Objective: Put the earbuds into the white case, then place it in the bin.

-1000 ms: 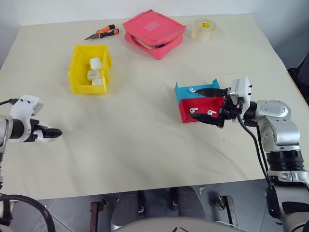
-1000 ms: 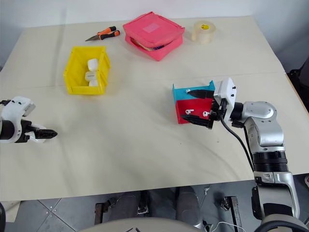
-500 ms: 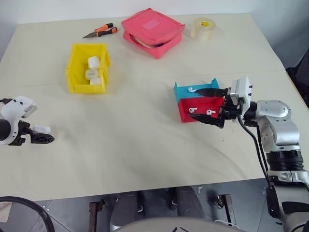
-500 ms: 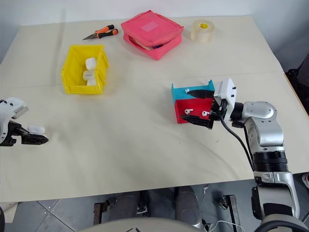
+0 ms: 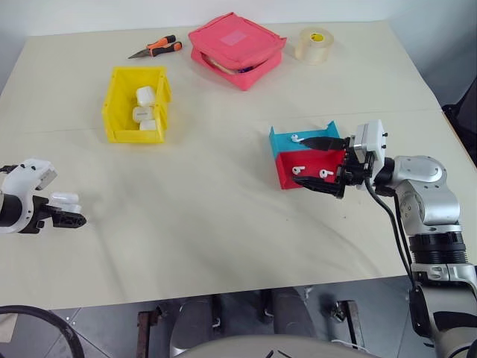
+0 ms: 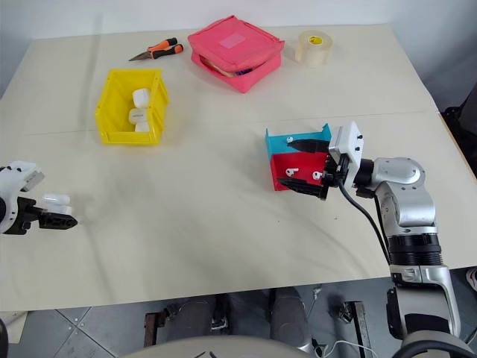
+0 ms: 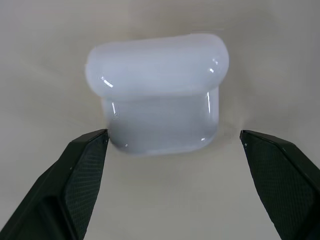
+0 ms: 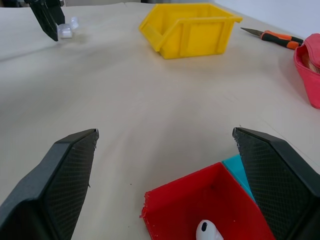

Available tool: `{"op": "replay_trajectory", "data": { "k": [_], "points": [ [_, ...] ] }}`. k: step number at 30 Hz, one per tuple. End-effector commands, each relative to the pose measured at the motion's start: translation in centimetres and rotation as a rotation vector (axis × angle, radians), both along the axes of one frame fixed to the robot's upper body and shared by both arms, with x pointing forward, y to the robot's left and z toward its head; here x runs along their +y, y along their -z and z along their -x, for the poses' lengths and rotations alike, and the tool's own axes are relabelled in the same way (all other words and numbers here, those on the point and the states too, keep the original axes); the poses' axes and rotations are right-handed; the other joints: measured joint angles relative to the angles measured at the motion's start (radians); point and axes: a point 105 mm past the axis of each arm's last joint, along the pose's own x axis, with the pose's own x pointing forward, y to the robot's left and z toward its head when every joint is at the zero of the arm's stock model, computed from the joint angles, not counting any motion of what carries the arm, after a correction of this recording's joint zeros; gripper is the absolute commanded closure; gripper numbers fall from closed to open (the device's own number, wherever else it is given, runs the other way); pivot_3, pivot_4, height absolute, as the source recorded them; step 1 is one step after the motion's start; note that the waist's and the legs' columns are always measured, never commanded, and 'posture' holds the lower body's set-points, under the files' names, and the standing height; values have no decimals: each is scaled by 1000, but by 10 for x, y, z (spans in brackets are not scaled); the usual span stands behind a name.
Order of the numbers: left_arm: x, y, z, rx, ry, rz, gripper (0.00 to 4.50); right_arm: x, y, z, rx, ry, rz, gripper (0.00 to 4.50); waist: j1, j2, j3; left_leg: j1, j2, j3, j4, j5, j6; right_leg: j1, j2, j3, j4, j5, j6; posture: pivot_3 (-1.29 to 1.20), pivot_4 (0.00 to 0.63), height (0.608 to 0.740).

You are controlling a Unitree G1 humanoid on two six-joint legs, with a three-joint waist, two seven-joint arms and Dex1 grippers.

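Left tool sits at the near left edge of the bench, fingers spread wide and gripping nothing. A white case lies on the bench right at its tips. In the left wrist view the case sits with its lid closed, just past the two black fingers, one to each side and neither touching it.

Right tool is spread wide too, pointing sideways at the red tray and blue tray, one finger over the blue one and one along the red one's near edge. Can't tell if it touches the trays; it holds nothing.

Earbuds: two in the red tray and, one in the blue tray. The right wrist view gets just one earbud in the red tray, but it looks straight across the bench to the yellow bin and the other tool beside the case.

The bin stands at the far left with three more white cases inside. Farther back are orange-handled pliers, a pink pouch and a roll of tape. The bench has a cream cover, with grey floor along the near edge.
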Motion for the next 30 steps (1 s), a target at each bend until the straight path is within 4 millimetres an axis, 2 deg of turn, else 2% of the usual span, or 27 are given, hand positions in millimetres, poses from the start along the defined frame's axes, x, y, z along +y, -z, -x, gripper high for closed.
{"op": "replay_trajectory", "data": {
  "k": [1, 7, 16, 29, 30],
  "points": [
    [1, -7, -5, -31, -15, -9, 44, 1, -8, 1, -34, -11, -5, 0, -1, 0, 0, 0, 0, 0, 0, 0, 0, 0, 0, 0, 0, 0, 0, 0, 150, 740],
    [4, -6, -6, -27, -57, -2, 44, -1, -10, 3, -36, -16, -16, 0, -1, 0, 0, 0, 0, 0, 0, 0, 0, 0, 0, 0, 0, 0, 0, 0, 150, 740],
    [-1, -3, 4, 6, -109, 31, 44, -3, -10, 2, -40, -4, -13, 0, -1, 0, 0, 0, 0, 0, 0, 0, 0, 0, 0, 0, 0, 0, 0, 0, 150, 740],
    [2, -5, -3, -31, -116, 17, 44, 0, -10, 0, -41, -9, -12, 0, 0, 0, 0, 0, 0, 0, 0, 0, 0, 0, 0, 0, 0, 0, 0, 0, 150, 740],
    [2, -4, -2, -28, -121, 22, 439, -1, -10, 1, -41, -7, -11, 0, 0, 0, 0, 0, 0, 0, 0, 0, 0, 0, 0, 0, 0, 0, 0, 0, 150, 740]
  ]
}}
